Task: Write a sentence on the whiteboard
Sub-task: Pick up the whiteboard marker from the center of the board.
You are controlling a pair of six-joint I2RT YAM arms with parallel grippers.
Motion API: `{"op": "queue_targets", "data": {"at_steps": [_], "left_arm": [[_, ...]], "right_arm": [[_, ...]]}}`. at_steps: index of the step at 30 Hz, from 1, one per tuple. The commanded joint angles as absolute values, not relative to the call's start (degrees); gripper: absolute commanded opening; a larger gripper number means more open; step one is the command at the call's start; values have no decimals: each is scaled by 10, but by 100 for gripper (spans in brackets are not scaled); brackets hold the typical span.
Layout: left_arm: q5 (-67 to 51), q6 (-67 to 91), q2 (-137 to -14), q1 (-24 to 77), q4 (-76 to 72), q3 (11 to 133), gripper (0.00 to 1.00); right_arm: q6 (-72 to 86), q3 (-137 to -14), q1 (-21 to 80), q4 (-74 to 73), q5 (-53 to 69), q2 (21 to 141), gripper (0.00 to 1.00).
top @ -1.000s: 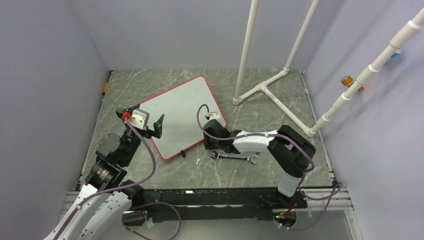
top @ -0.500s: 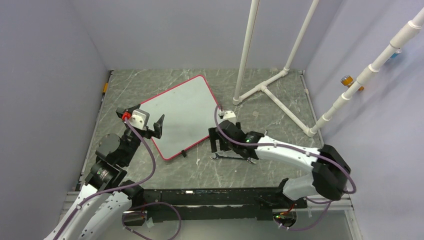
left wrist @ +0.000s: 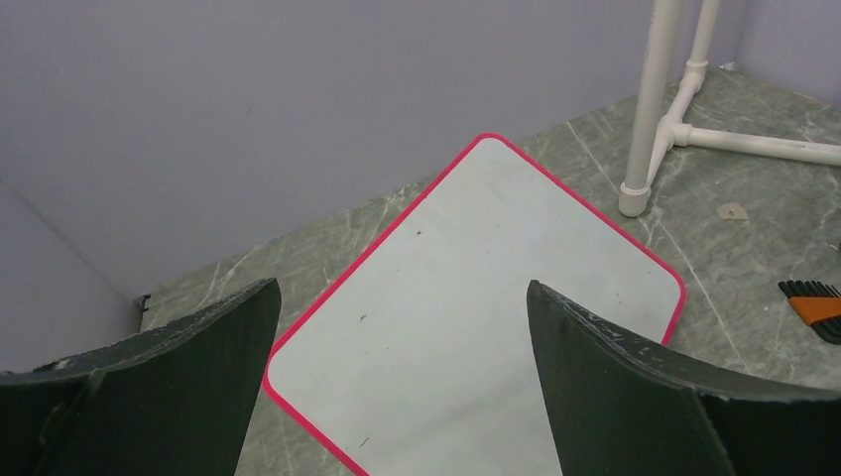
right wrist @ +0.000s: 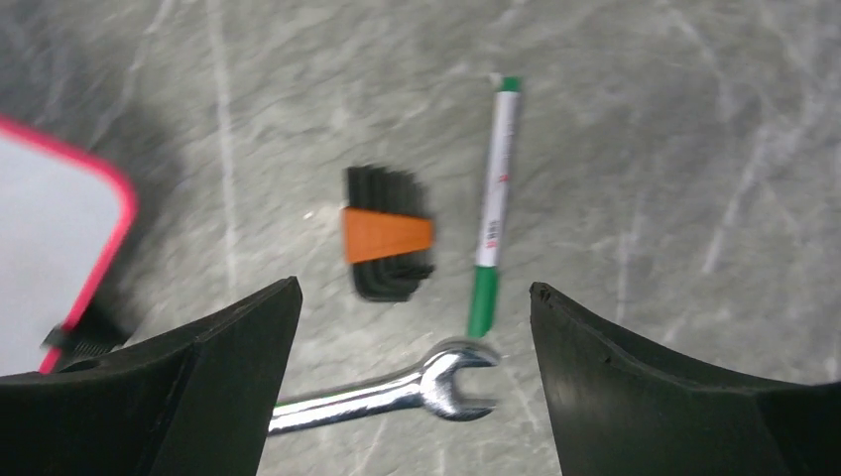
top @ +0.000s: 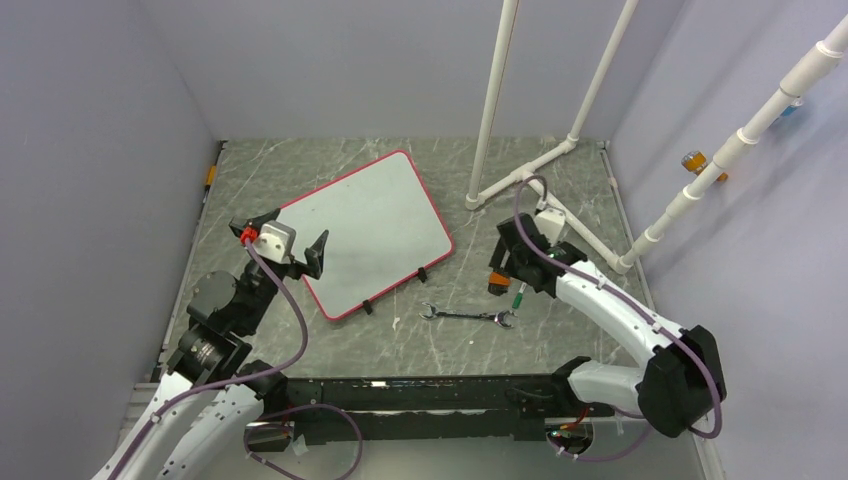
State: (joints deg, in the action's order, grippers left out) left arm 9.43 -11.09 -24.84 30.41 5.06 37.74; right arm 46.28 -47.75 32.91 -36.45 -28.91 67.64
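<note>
Evidently the step in hand was picking up the marker, since nothing was written yet. Nearest the bases, a wrench (top: pixel 467 316) lay on the surface (top: pixel 400 345), its open head close to the green end of the marker (right wrist: pixel 493 208). A folded hex key set (right wrist: pixel 387 235) sat just beside the marker, not touching it. The right end effector (right wrist: pixel 414 293) hovered above these with its fingers wide apart and nothing between them. To do this well, it would likely need to stay turned so the fingers straddled the white barrel crosswise. It should then come down clear of the hex keys and wrench and close near the middle, so the pen would not tip. Which end bore the cap I could not tell. Farther left, the left end effector (left wrist: pixel 402 297) hung by the left corner of the whiteboard (top: pixel 365 225), fingers also wide apart and empty. The whiteboard lay flat, skewed and blank. Behind it stood white pipes (top: pixel 540 175).
</note>
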Motion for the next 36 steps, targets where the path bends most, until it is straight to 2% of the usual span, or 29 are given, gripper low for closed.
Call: {"op": "queue_targets", "data": {"at_steps": [1, 11, 23, 27, 31, 36], "left_arm": [[78, -103, -242, 304, 35, 396, 99], [70, -101, -236, 304, 36, 396, 99], [58, -99, -238, 304, 36, 396, 99], [56, -99, -240, 304, 34, 396, 99], [50, -100, -243, 304, 33, 395, 99], [32, -96, -253, 304, 33, 396, 99]], "right_arm": [[471, -480, 265, -411, -268, 699, 85], [447, -459, 164, -335, -173, 808, 59], [421, -474, 124, -298, -154, 889, 43], [416, -472, 121, -294, -151, 902, 25], [417, -472, 120, -300, -143, 894, 0], [424, -471, 120, -305, -129, 818, 0]]}}
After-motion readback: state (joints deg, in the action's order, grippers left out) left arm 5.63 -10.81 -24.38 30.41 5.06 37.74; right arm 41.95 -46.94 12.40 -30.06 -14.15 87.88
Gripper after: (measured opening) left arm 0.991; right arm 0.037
